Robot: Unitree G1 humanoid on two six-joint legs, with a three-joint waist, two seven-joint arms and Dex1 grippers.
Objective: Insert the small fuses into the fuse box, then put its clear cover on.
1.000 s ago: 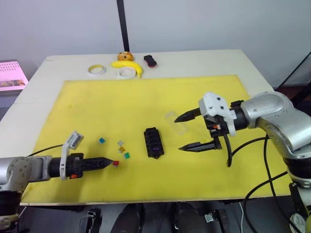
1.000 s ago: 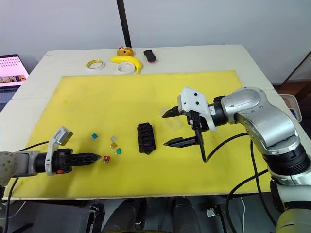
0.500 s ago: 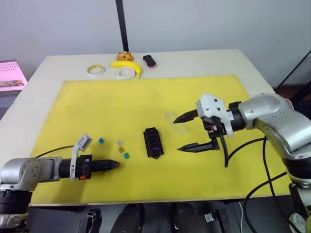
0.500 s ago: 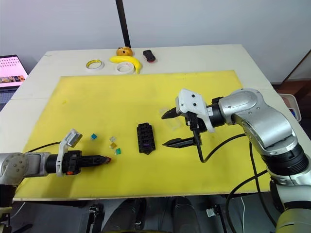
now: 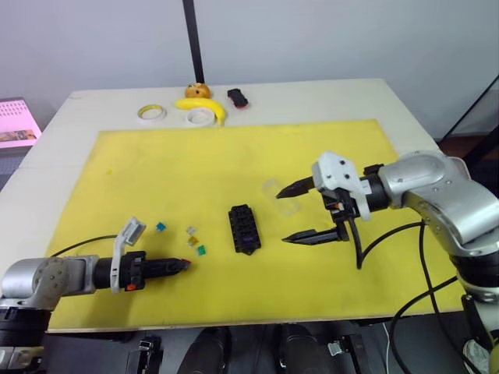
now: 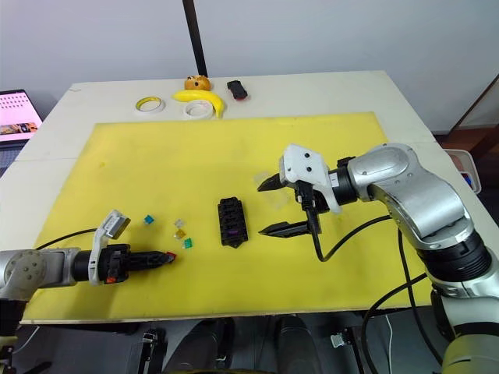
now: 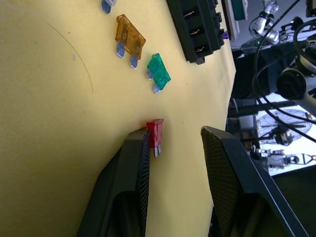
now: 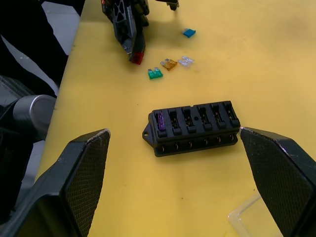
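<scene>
— One fuse is already seated, as far as we can tell: a purple fuse (image 8: 160,123) sits in an end slot of the fuse box (image 5: 244,228), which lies on the yellow mat (image 5: 234,164) near the middle of the tabletop (image 5: 327,97).

— And the rest of the fuses?

— Loose on the mat, to the left of the box: a blue fuse (image 5: 162,227), a pale one (image 5: 191,231), an amber one (image 7: 130,39) and a green one (image 7: 159,72). The red fuse (image 7: 155,132) lies against the inner face of one finger of our left gripper (image 7: 175,143). The jaws there are apart and not clamped; the other finger stands clear of the fuse.

— So which step are we in?

— Picking up the red fuse, we judge. The insertion stage is barely begun, and the clear cover (image 5: 282,198) waits on the mat just right of the box.

— And our right gripper (image 5: 290,212)?

— It hangs with its jaws spread wide, close to the right side of the box and grasping nothing.

— What does the next move need?

— We would close the left jaws squarely on the fuse's plastic body, blades left free. Then lift, carry it to an empty slot and press it in blades-down. The fuse is tiny and may slip or twist.
</scene>
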